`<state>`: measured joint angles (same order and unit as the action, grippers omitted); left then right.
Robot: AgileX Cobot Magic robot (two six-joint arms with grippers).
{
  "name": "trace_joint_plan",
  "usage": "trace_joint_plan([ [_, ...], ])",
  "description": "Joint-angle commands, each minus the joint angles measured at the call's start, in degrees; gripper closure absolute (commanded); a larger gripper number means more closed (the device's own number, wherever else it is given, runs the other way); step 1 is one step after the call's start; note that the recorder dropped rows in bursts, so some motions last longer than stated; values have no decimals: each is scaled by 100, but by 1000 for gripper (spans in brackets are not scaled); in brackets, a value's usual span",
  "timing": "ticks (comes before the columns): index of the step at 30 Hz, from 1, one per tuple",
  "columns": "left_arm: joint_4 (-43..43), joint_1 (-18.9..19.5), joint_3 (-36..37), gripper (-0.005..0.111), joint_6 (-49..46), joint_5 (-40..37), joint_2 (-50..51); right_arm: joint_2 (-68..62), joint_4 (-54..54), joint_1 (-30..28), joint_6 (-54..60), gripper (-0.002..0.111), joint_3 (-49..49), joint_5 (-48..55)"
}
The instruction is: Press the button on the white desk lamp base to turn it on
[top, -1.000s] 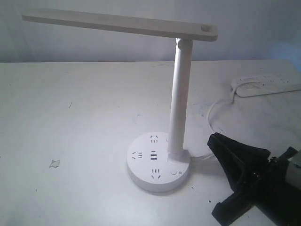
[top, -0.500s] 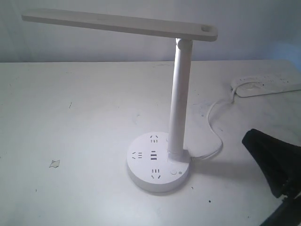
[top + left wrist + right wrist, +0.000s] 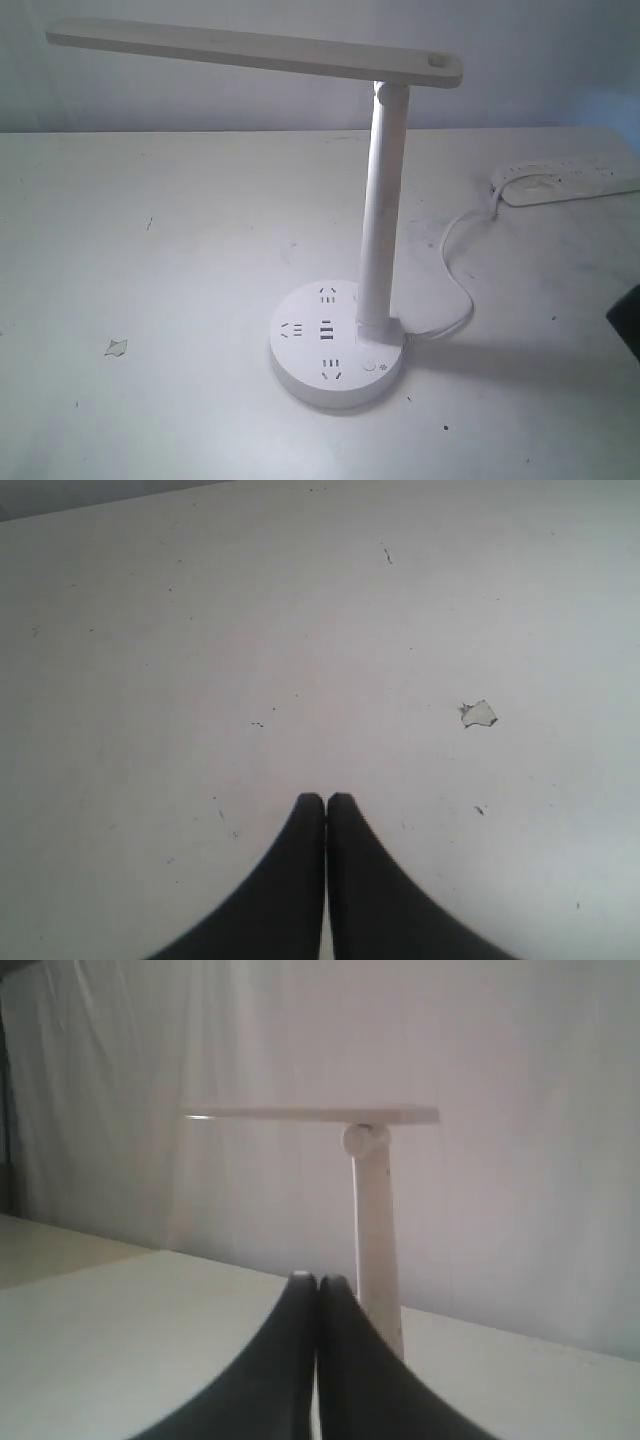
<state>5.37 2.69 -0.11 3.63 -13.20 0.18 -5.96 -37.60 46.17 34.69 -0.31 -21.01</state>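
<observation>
The white desk lamp base [image 3: 335,345] is a round disc with dark socket slots, standing on the white table [image 3: 150,300]. Its slim pole [image 3: 378,210] carries a long flat head [image 3: 250,50]. The tiny round button [image 3: 370,366] sits on the disc's near right part, untouched. My right gripper [image 3: 318,1280] is shut on nothing, well away from the base, with the pole [image 3: 378,1240] and head [image 3: 310,1114] beyond its tips; the base is hidden there. Only a dark sliver of the right arm [image 3: 628,322] shows at the exterior view's right edge. My left gripper [image 3: 326,798] is shut over bare table.
A long white power strip [image 3: 565,180] lies at the back right, and a white cable [image 3: 460,270] runs from it to the lamp base. A small paper scrap [image 3: 116,347] [image 3: 479,714] lies on the table left of the base.
The right gripper has drawn back to the right, from beside the lamp base to almost out of the exterior view. The lamp has not moved.
</observation>
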Motion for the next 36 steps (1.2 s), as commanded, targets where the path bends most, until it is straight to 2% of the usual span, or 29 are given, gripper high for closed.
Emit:
trace_joint_plan([
  [1, -55, 0, 11, 107, 3, -12, -18, 596, -17, -2, 308, 108, 31, 520],
  [8, -28, 0, 11, 107, 3, -8, -18, 596, -119, -16, 463, 108, 31, 590],
  [24, -28, 0, 11, 107, 3, -8, -18, 596, -131, -16, 543, 108, 31, 2101],
  [27, -28, 0, 11, 107, 3, -8, -18, 596, -112, -16, 1325, 108, 31, 2101],
  [30, -28, 0, 11, 107, 3, -8, -18, 596, -112, -16, 1298, 108, 31, 2168],
  [36, -28, 0, 11, 107, 3, -8, -18, 596, -89, -16, 1858, 108, 31, 3758],
])
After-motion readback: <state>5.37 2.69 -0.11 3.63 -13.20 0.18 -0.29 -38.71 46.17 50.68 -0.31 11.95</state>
